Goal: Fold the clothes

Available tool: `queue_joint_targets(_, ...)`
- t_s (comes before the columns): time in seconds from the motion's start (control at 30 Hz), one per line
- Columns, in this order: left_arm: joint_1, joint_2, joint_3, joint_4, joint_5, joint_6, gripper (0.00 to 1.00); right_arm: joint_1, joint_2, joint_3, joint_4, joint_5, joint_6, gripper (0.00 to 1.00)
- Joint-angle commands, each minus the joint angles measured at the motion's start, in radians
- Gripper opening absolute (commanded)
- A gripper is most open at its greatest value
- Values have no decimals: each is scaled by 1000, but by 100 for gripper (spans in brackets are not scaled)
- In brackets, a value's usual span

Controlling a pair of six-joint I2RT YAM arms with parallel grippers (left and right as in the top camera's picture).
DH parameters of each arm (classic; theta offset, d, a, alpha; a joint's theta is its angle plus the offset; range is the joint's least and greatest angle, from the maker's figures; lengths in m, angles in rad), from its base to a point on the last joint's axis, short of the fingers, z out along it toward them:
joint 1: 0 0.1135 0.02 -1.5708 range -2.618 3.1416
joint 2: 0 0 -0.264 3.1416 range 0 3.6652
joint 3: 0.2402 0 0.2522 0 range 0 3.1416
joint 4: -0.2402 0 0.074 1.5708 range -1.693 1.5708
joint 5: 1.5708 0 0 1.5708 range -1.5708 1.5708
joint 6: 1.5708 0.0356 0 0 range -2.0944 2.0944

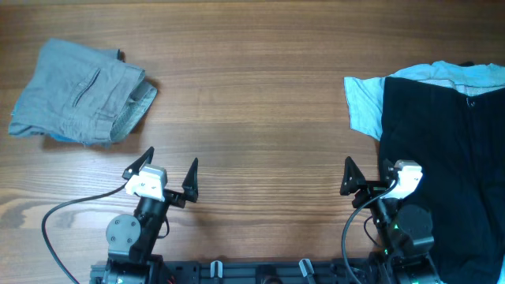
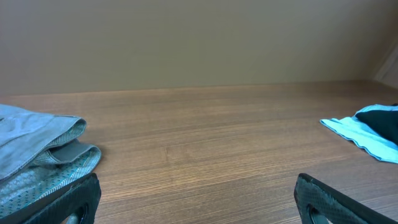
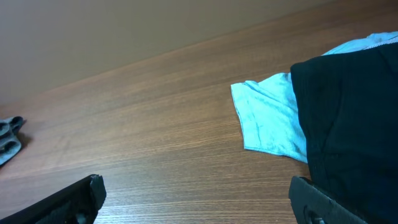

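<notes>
Grey shorts point(image 1: 79, 95) sit bundled at the far left corner of the table point(image 1: 260, 95), pocket slit up. Left claw point(image 1: 169, 163) is near the front edge, spread wide, nothing in it. Right claw point(image 1: 367, 167) is also spread & empty, just beside the black garment point(image 1: 442, 158) along the right edge, w/ pale blue shirt point(image 1: 361, 102) poking out underneath.

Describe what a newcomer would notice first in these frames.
A big black garment sprawls over the right side of the table, lying on a pale blue shirt whose corner pokes out toward the middle. At the far left sits a folded bundle of grey shorts. The left pincer and right pincer hang open near the front edge, holding nothing.
</notes>
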Motion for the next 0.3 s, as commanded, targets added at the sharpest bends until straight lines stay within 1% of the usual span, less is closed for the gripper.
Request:
queue_joint_targets(0.0,8,-9,-10,4,12,-3,100,-5,-9,2,2,-9,7,100)
queue_joint_targets(0.27,8,-9,-10,4,12,-3,100,-5,-9,2,2,-9,7,100)
